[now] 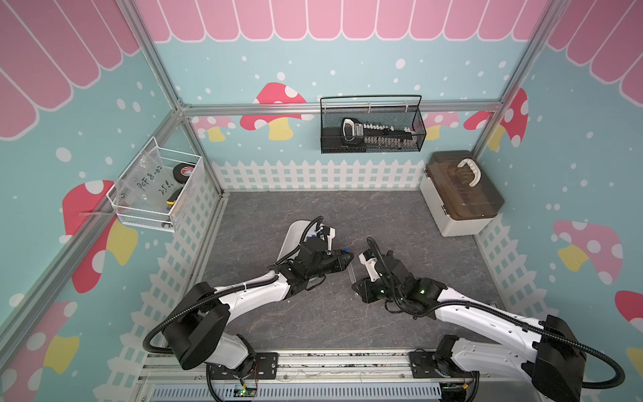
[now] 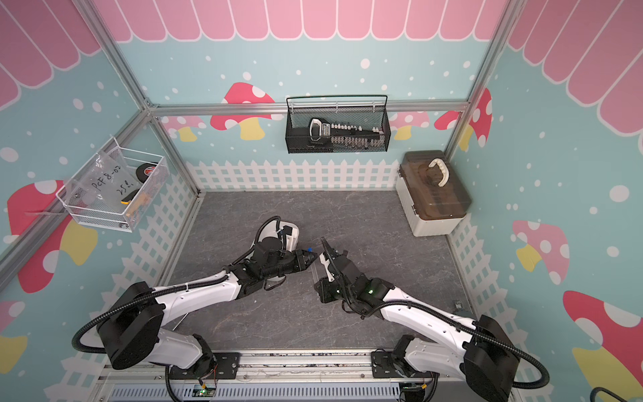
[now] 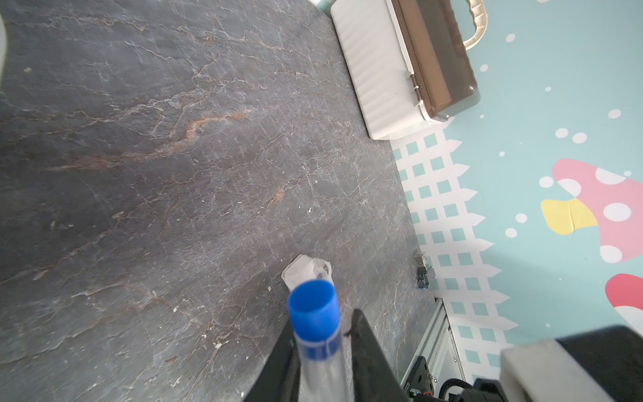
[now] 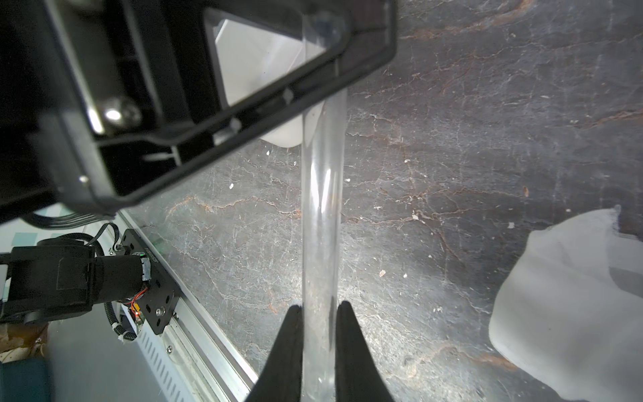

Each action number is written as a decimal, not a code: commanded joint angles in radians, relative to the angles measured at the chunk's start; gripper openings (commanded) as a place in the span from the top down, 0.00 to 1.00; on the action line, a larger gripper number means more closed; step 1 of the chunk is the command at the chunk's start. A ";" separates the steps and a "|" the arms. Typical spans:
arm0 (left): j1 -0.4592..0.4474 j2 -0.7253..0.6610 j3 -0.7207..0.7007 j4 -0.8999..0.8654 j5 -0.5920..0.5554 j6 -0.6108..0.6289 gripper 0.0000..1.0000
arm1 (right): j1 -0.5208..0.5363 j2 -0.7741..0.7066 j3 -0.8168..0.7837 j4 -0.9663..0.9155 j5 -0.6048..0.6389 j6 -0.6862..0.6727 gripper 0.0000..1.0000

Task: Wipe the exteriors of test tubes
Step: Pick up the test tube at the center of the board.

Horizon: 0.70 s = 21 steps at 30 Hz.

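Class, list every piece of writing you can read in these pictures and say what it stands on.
"PCF 8-02": handwritten on the clear bag in the white wire basket.
"25", then unclear marks: same bag, line below.
Label on the tool in the black mesh basket: too blurred.
Red mark on the tape roll: too small.

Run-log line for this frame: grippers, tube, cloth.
left gripper: part open around test tube by blue cap | right gripper: shut on same tube's clear body | cloth: on table, unheld

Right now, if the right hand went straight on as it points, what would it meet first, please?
Probably the table top: the right hand points down and to the left, across the test tube it grips, and the left hand is off to its side.
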 commanded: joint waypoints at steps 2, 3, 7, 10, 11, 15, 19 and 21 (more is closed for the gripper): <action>0.006 0.013 0.012 0.029 0.008 -0.017 0.73 | 0.012 -0.017 0.027 0.018 0.014 -0.016 0.84; 0.006 0.014 0.012 0.031 0.010 -0.018 0.74 | 0.014 -0.017 0.027 0.018 0.013 -0.017 0.84; 0.011 0.013 0.015 0.037 0.017 -0.019 0.85 | 0.016 -0.018 0.022 0.018 0.015 -0.016 0.84; 0.014 0.005 0.012 0.039 0.019 -0.023 0.89 | 0.015 -0.010 0.018 0.019 0.016 -0.013 0.84; 0.015 0.000 0.010 0.041 0.019 -0.025 0.89 | 0.015 -0.008 0.015 0.022 0.014 -0.011 0.81; 0.021 -0.022 -0.009 0.049 0.011 -0.035 0.90 | 0.017 -0.006 0.006 0.034 0.021 -0.002 0.65; 0.038 -0.048 -0.028 0.042 0.011 -0.036 0.90 | 0.015 -0.039 -0.009 0.010 0.070 0.014 0.55; 0.050 -0.068 -0.043 0.030 0.013 -0.033 0.90 | 0.015 -0.076 -0.003 -0.065 0.141 0.022 0.53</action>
